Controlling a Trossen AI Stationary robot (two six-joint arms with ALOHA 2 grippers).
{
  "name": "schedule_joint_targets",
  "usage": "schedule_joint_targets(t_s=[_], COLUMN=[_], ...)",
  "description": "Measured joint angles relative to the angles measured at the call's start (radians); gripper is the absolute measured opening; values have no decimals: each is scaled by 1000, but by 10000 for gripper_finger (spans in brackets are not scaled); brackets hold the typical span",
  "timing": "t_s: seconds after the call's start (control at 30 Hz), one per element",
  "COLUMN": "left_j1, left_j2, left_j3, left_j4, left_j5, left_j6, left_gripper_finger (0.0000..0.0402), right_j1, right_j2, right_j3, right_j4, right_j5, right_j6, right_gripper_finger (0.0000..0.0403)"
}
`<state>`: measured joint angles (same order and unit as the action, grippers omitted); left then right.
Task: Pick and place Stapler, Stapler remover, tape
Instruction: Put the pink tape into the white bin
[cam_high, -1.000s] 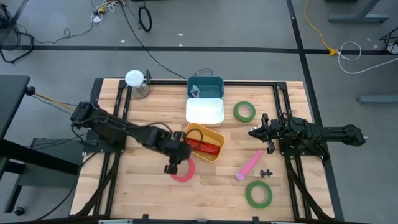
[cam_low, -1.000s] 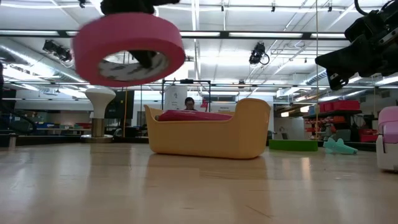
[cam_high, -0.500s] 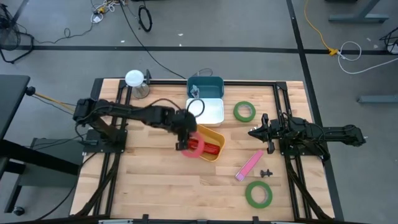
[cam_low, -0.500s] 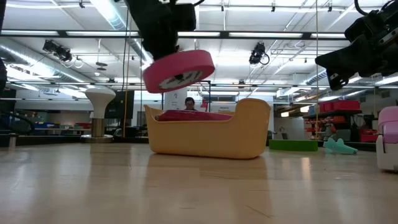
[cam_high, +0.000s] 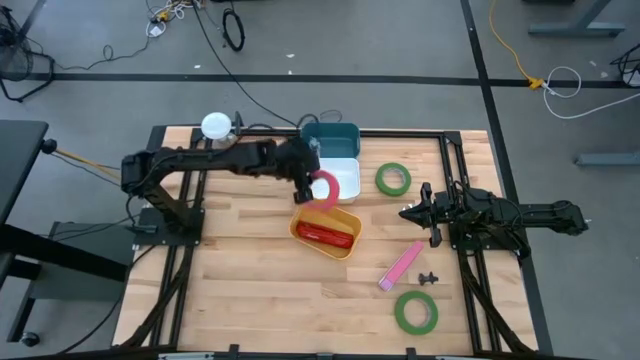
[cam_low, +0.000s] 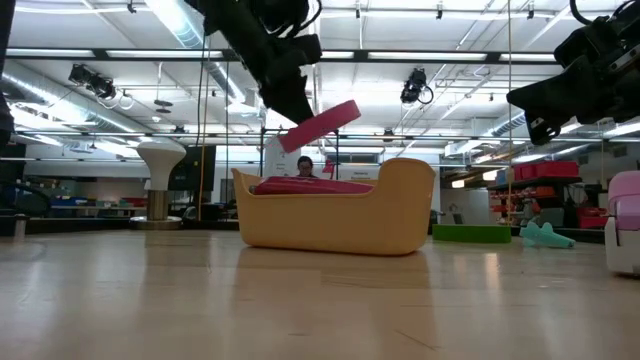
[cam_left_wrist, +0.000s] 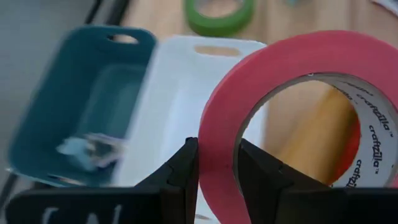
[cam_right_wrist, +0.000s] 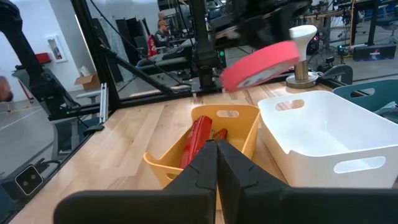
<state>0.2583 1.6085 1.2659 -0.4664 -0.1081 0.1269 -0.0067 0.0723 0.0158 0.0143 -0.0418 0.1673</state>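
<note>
Left gripper (cam_high: 312, 187) clamped on the rim of the red tape roll (cam_high: 325, 190), one finger (cam_left_wrist: 180, 171) outside the ring and the other through its open centre. Roll carried tilted in the air, hanging above the near edge of the white bin (cam_high: 340, 170) and the far edge of the yellow bin (cam_high: 345, 222), at about 12 o'clock from the table's centre. From table height, roll (cam_low: 320, 125) seen edge-on and slanted, clear above the yellow bin (cam_low: 335, 218).

Inside the yellow bin, a red stapler (cam_high: 325, 234) lying lengthwise (also plain in the right wrist view (cam_right_wrist: 198, 140)). Teal bin (cam_high: 330, 138) just beyond the white one, at 12 o'clock, with some small pale item in it, too blurred to name.

One green tape roll (cam_high: 393, 179) flat on the wood at about 1 o'clock, just beside the white bin. Second green tape roll (cam_high: 415, 312) flat at about 5 o'clock near the front edge. Pink stapler (cam_high: 400, 266) lying at a slant at about 4 o'clock, with a small black staple remover (cam_high: 429, 277) just beside it.

Right gripper (cam_high: 407, 213) waiting at 3 o'clock, fingers pressed together with nothing between them, held above the table. White-topped stand (cam_high: 218, 133) at the far left corner, about 10 o'clock.
</note>
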Motion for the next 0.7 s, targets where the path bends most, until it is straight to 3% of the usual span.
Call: schedule_joint_targets(t_s=[0.23,0.4,0.7], left_j1=[94,139,161], left_j2=[0,0,15], left_j3=[0,0,-2], left_j4=[88,103,112], left_j5=[2,78,107], left_j6=[76,72,68], left_gripper_finger=[101,101,101], right_j1=[0,0,0], right_j2=[0,0,0], right_j3=[0,0,0], right_j4=[0,0,0], right_j5=[0,0,0], right_j6=[0,0,0], right_gripper_finger=[7,6,7])
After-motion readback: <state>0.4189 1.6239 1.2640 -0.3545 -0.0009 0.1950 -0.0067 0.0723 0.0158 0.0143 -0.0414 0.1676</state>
